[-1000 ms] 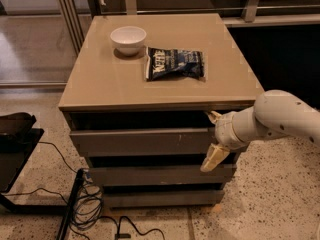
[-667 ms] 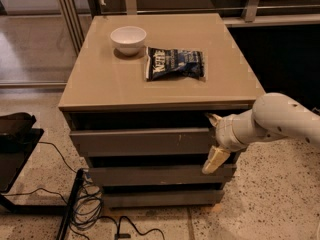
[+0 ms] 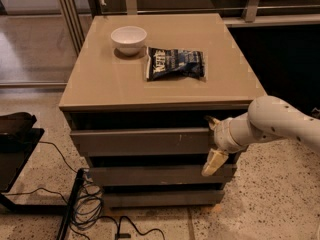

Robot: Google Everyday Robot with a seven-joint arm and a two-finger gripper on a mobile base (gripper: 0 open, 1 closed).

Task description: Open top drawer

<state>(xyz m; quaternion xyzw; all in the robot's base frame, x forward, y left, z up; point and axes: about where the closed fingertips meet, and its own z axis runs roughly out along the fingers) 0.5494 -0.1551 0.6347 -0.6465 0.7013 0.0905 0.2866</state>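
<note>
The top drawer (image 3: 140, 141) is the wide grey-taupe front just under the cabinet top, with small pale scratches right of centre. It stands a little forward of the two drawer fronts below, with a dark gap above it. My gripper (image 3: 210, 141), on the white arm coming in from the right, is at the drawer's right end. It is open: the upper finger (image 3: 209, 120) sits above the front's top edge and the lower finger (image 3: 213, 163) hangs below its bottom edge, so they straddle the front.
A white bowl (image 3: 129, 38) and a dark chip bag (image 3: 175, 63) lie on the cabinet top (image 3: 100, 84). Two narrower drawer fronts (image 3: 155, 175) are below. Black cables (image 3: 90, 209) and a dark stand (image 3: 15, 149) are on the floor at the left.
</note>
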